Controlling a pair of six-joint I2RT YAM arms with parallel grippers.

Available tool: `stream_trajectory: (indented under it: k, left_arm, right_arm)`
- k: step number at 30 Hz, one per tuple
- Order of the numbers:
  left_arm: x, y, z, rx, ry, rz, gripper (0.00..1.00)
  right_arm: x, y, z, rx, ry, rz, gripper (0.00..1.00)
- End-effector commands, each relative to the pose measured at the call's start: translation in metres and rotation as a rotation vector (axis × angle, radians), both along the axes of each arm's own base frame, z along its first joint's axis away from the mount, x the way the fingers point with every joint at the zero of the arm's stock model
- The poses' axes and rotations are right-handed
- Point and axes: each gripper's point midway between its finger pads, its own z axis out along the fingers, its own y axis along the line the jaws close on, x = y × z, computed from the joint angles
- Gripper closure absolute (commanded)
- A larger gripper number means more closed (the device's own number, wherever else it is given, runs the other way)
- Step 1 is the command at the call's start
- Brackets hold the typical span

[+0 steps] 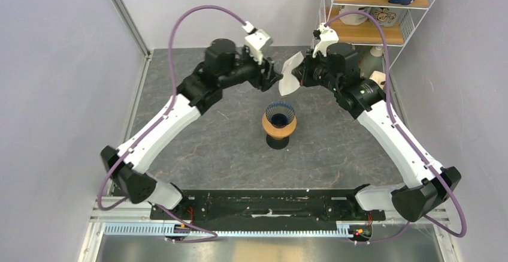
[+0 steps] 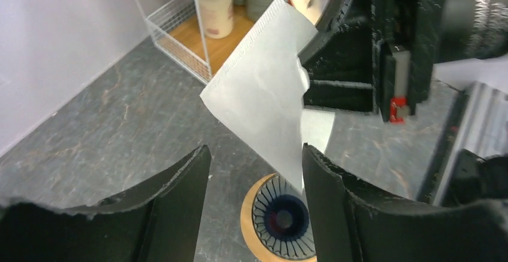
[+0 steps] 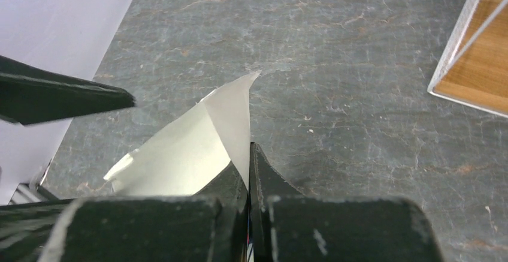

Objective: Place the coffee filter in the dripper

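Our right pincer (image 3: 248, 154) pinches the coffee filter (image 1: 290, 75), left pincer (image 1: 272, 77) agape; next, down toward six o'clock into the dripper (image 1: 279, 117).

The right tool (image 1: 301, 72) holds the coffee filter (image 1: 291, 73) near the dripper (image 1: 280, 116).

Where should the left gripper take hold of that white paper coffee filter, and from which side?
Probably the free crimped edge of the thin white paper coffee filter, opposite where the right gripper pinches it. It is held flat in the air, a thin sheet, so the open left gripper should come from its own side and straddle that edge, one finger on each face.
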Motion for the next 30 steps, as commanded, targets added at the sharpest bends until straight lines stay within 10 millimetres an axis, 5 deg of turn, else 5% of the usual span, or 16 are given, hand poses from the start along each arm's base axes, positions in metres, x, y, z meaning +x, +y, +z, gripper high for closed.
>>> stream_trajectory:
  k: [1, 5, 8, 11, 16, 22, 30]
  left_arm:
    - [-0.058, 0.026, 0.082, -0.192, -0.189, -0.309, 0.31]
    - [-0.068, 0.059, 0.077, -0.07, -0.295, -0.361, 0.29]
    - [-0.067, 0.075, 0.033, 0.195, -0.388, -0.426, 0.29]
    - [-0.06, 0.084, 0.009, 0.35, -0.477, -0.454, 0.25]
    - [-0.043, 0.079, 0.007, 0.443, -0.564, -0.436, 0.19]
    - [-0.045, 0.067, -0.006, 0.543, -0.65, -0.5, 0.19]
    - [-0.04, 0.05, 0.0, 0.536, -0.677, -0.47, 0.19]
  right_arm:
    - [-0.011, -0.001, 0.039, 0.011, -0.152, 0.112, 1.0]
    - [-0.026, 0.004, 0.05, 0.051, -0.169, 0.238, 1.0]
    - [-0.05, 0.023, 0.063, 0.139, -0.163, 0.42, 1.0]
    - [-0.071, 0.04, 0.073, 0.238, -0.125, 0.556, 1.0]
    - [-0.087, 0.053, 0.078, 0.33, -0.054, 0.652, 1.0]
    - [-0.09, 0.058, 0.077, 0.374, 0.001, 0.674, 1.0]
    - [-0.093, 0.064, 0.068, 0.376, 0.045, 0.688, 1.0]
